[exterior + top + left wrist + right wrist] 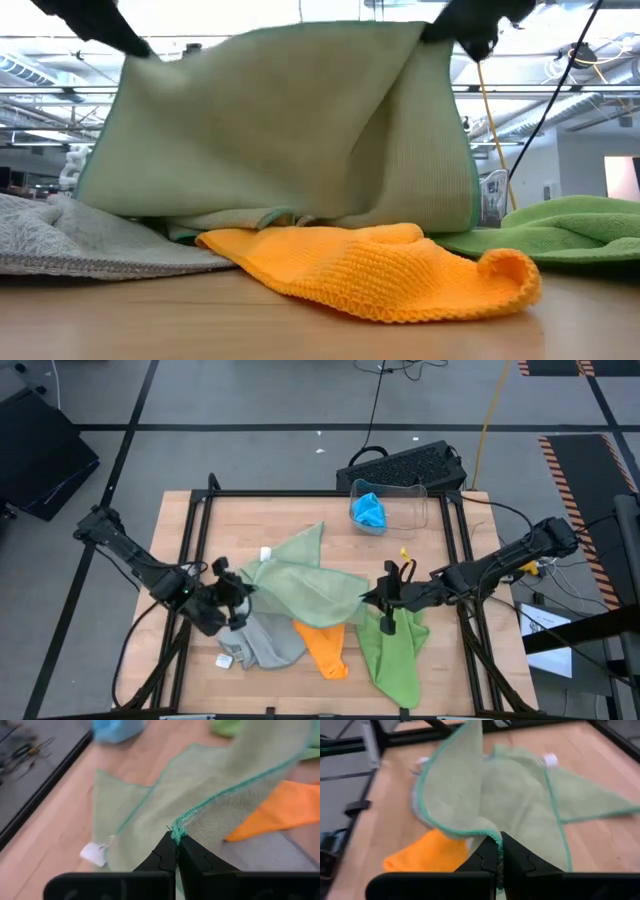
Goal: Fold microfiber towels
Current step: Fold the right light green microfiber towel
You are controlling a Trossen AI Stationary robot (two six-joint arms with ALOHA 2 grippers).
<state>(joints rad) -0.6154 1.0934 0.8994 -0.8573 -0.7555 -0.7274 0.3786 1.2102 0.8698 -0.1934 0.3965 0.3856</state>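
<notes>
**Sage green towel lifted by two corners, ready for its fold**

The left hand (232, 598) is clamped on one corner of the sage green towel (305, 585), and the right hand (388, 596) pinches the opposite end of the same edge. Between them the cloth hangs taut above the desk (300, 510); its far part, with the small white tag (266, 554), trails on the wood. In the low view it drapes like a curtain over the orange towel (380, 265). A grey towel (262, 640) lies beneath the left hand, a lime green towel (398, 650) beneath the right, and a bright blue towel (370, 510) sits apart in a clear container (392, 492) at the far edge.

The step in hand appears to be the spread-and-lift before the first fold. The next move likely calls for carrying the held edge across to the trailing edge, keeping both hands level so the cloth does not twist, and setting it down clear of the other towels.
</notes>
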